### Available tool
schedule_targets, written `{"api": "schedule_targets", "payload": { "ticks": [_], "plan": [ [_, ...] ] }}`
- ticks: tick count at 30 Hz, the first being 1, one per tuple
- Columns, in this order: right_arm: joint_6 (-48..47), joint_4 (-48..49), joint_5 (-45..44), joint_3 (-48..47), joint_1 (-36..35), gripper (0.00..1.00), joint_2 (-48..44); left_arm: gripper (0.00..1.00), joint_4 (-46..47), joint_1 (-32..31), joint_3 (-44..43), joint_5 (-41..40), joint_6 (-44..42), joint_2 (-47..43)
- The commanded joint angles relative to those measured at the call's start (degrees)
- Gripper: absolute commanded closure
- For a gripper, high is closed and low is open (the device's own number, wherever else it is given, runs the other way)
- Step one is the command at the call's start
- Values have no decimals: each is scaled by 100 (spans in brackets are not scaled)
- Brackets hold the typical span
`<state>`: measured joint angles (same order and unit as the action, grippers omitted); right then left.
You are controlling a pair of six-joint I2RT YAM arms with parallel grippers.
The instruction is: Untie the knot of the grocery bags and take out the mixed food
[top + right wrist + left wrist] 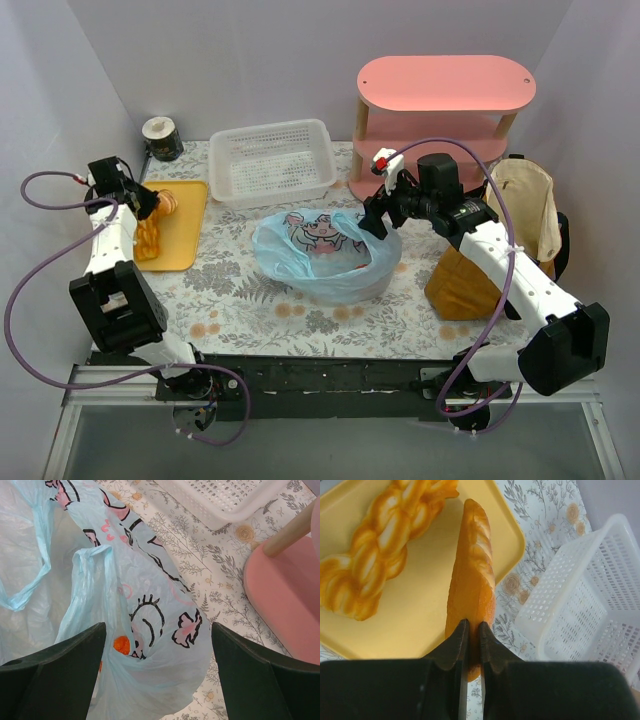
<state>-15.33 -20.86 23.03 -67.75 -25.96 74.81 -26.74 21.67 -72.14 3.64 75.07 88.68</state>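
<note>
Step in hand: unloading food. The left gripper point(470, 630) pinches 1 bread loaf point(472, 575) on edge over the yellow tray point(427, 625). Contact with the tray cannot be told. 1 braided pastry point(377, 550) lies flat on the tray beside it.

Next move, by judgement: lower the loaf and release.

The right gripper point(157, 630) hangs with fingers spread above the open plastic bag point(320, 262), mid-table. 1 small orange item point(121, 644) shows through its film.

The tote point(462, 285) stands at the right, contents hidden. No item shows in the white basket point(272, 160).
</note>
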Motion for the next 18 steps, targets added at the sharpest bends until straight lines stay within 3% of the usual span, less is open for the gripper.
{"api": "schedule_targets", "payload": {
  "ticks": [1, 5, 13, 18],
  "plan": [
    [-58, 109, 18, -63, -15, 8, -80, 100, -23, 135, -107, 488, 131, 114],
    [-31, 91, 70, -81, -15, 8, -28, 100, 90, 171, 208, 542, 157, -9],
    [74, 135, 211, -160, -15, 8, 139, 100, -366, 162, 306, -810, 96, -123],
    [136, 179, 281, -213, -15, 8, 210, 100, -551, 171, 516, -1190, 34, -272]
  ]
}}
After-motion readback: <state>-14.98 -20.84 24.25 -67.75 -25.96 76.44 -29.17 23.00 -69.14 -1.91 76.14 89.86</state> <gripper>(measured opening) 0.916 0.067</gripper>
